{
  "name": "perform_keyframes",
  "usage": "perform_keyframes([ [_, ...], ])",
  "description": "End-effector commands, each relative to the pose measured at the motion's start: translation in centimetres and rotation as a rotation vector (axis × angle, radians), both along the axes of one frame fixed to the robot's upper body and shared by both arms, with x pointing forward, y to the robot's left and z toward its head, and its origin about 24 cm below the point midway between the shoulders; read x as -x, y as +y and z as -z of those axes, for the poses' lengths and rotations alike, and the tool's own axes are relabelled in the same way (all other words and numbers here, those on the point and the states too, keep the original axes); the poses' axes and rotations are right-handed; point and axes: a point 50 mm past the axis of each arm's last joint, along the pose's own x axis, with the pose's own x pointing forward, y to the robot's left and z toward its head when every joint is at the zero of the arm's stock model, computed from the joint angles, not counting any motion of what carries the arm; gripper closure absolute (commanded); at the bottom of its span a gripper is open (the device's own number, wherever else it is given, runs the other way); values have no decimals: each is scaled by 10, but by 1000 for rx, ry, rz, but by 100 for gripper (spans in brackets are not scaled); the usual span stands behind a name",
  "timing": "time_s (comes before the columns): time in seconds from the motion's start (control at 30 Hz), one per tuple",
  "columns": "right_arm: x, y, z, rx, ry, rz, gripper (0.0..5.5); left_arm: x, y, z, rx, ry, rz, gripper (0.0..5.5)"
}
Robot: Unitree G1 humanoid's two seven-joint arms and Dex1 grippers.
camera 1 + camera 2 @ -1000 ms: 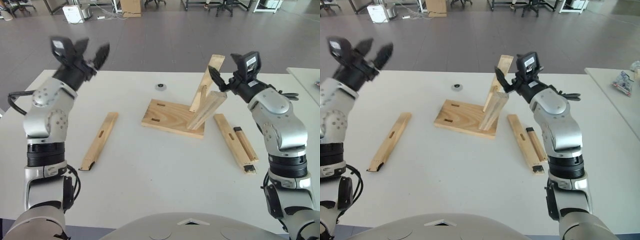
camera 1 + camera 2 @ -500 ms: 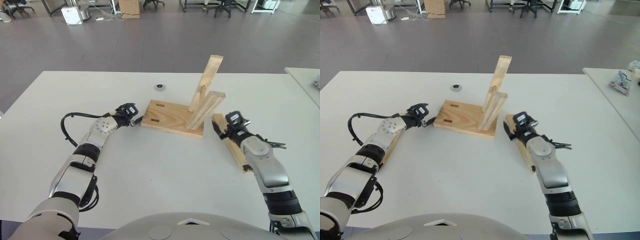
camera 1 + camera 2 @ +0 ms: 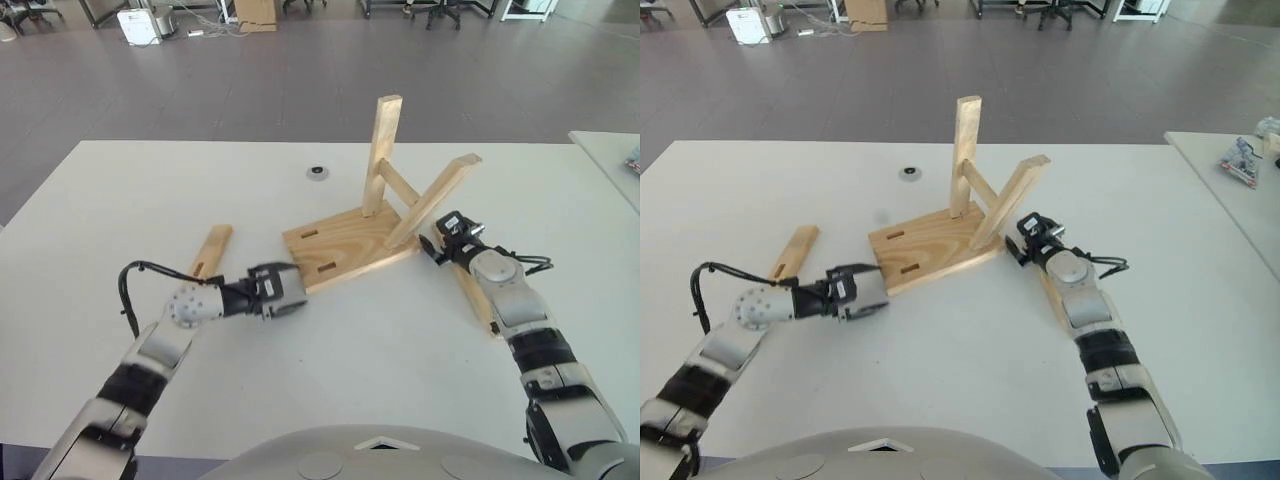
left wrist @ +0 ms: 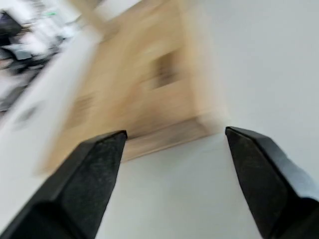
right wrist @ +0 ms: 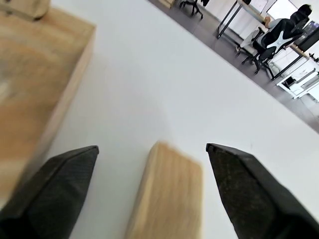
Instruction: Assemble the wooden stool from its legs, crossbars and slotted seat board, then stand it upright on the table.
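**Half-built stool on table, both grippers open**

Seat board (image 3: pixel 345 250) lies mid table (image 3: pixel 330 360) w/ two legs stuck in it; upright leg (image 3: pixel 382 150) stands straight, leaning leg (image 3: pixel 435 200) tips to the R; a crossbar (image 3: pixel 397 185) joins them.

L gripper (image 3: pixel 293 287) sits low at the board's near L corner, fingers wide apart, holding nothing; R gripper (image 3: pixel 435 243) is low just beside the leaning leg's foot, fingers wide apart, w/ the end of a loose leg (image 5: pixel 167 194) btwn them, not squeezed.

Second loose leg (image 3: pixel 210 252) lies to the L, apart from the board; small round thing (image 3: pixel 318 173) sits behind it.

Seat board (image 3: pixel 345 246) rotated, left end effector (image 3: pixel 296 289) nearer
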Motion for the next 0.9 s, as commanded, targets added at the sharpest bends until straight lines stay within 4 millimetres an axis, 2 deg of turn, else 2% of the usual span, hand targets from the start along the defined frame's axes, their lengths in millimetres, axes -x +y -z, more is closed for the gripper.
perform_keyframes([
  [0.03,-27,-26,-22,4,-85,52,145,62,23,-15,-104,385,108,183],
  [0.07,-25,-37,-24,9,-93,74,145,56,28,-30,-69,400,74,183],
  [0.1,-22,-48,-25,20,-100,88,145,39,33,-50,-13,356,29,183],
  [0.17,-11,-56,-25,34,-102,72,145,-5,38,-94,99,150,-51,183],
  [0.23,2,-49,-26,23,-85,9,145,-38,39,-124,130,-54,-108,183],
  [0.33,27,-36,-38,-44,-38,-68,145,-75,44,-142,104,-268,-180,183],
  [0.4,44,-22,-44,-108,11,-121,145,-97,50,-138,39,-348,-242,183],
  [0.5,62,13,-39,-197,95,-212,145,-130,56,-101,-123,-362,-327,183],
  [0.57,78,34,-30,-240,165,-269,145,-144,50,-74,-218,-338,-333,183],
  [0.63,91,47,-22,-262,220,-286,145,-152,35,-54,-243,-306,-319,183],
  [0.8,106,49,-1,-255,326,-184,145,-162,-11,-30,-217,-306,-324,183],
  [0.9,90,29,15,-204,313,-56,145,-157,-21,-20,-233,-290,-252,183],
])
